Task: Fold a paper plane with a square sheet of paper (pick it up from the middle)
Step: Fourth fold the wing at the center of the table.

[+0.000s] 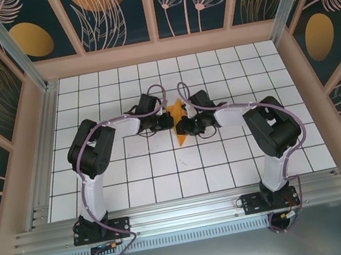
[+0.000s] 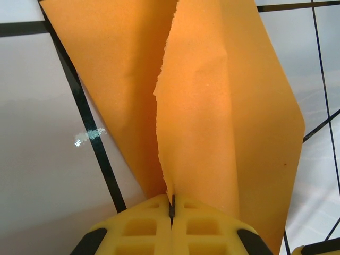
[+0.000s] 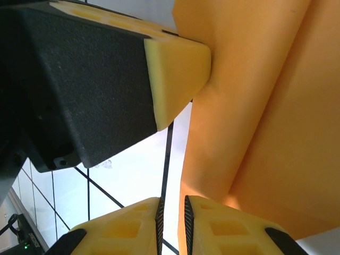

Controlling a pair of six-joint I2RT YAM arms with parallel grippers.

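The orange sheet of paper [image 1: 180, 129] is folded into a long creased shape that stands off the tiled floor between the two arms. My left gripper [image 1: 168, 120] is shut on it. In the left wrist view the yellow jaws [image 2: 171, 204] pinch a ragged edge of the paper [image 2: 212, 106], and two layers fan upward from them. My right gripper [image 1: 187, 124] is right next to the paper on its right. In the right wrist view its jaws [image 3: 172, 212] stand a narrow gap apart with white floor showing between them. There the paper [image 3: 255, 106] lies against the outside of the right finger [image 3: 223, 228]. The left gripper's yellow fingertip [image 3: 175, 74] presses the paper above.
The floor is white tile with a black grid [image 1: 132, 173]. Wooden walls with painted panels [image 1: 164, 49] close it in at the back and sides. An aluminium rail [image 1: 184, 207] runs along the near edge, where both arm bases are bolted. Purple cables loop over both arms.
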